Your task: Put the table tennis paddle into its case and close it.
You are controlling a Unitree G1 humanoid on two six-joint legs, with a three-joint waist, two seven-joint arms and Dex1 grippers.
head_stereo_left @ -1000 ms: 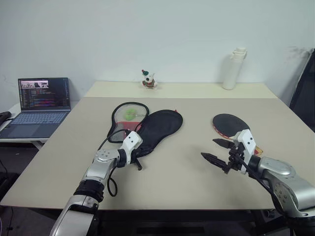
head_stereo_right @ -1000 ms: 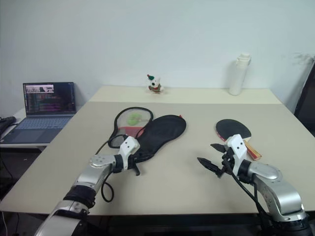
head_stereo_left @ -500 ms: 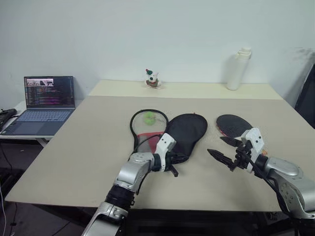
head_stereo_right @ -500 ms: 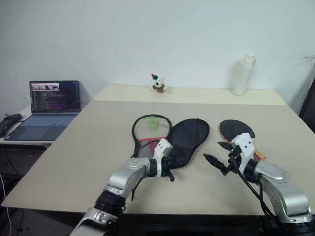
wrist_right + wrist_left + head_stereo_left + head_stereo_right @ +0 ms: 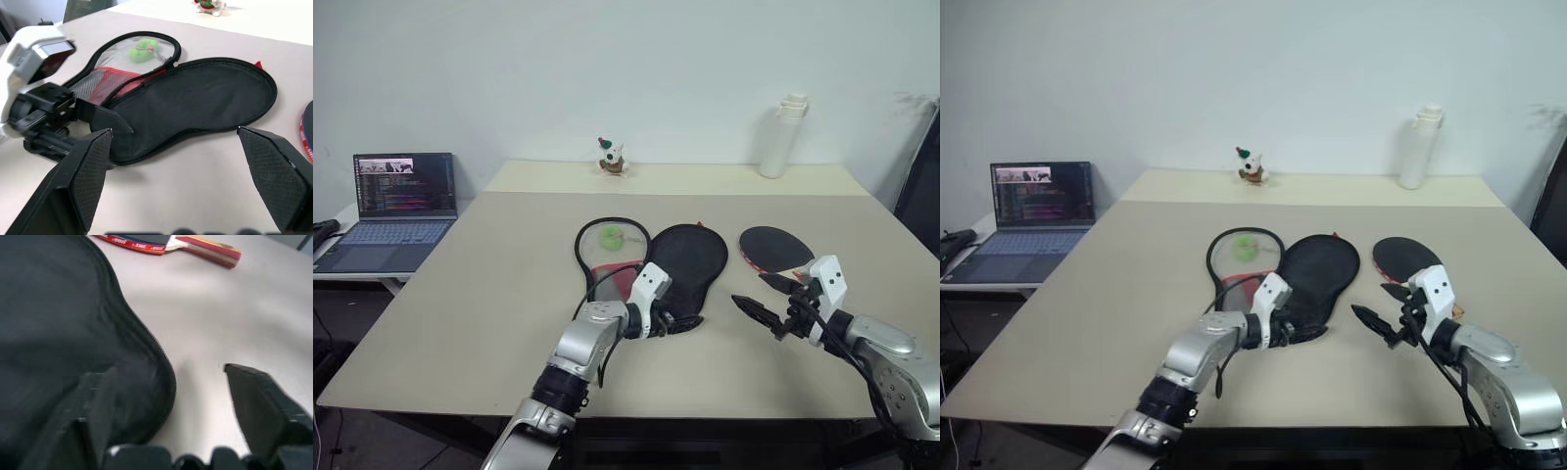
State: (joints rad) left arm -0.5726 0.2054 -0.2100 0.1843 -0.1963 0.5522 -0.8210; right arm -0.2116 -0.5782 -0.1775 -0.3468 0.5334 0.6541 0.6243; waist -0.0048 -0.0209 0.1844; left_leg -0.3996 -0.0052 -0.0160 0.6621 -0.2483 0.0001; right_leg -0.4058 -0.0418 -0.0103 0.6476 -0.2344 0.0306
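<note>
Case [image 5: 680, 264] lies unzipped, flaps spread on bench [image 5: 489, 284] for loading. Left gripper [image 5: 677, 319] at its near end, jaws wide, holding nothing. Right gripper [image 5: 766, 296] jaws wide, empty, near paddle [image 5: 771, 247], prob. to go to the case next.

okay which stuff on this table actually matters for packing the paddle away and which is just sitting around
Part of the job: table tennis paddle; open case; left tool; right tool.

Just lying about: white bottle; small figurine; laptop on the side table.
</note>
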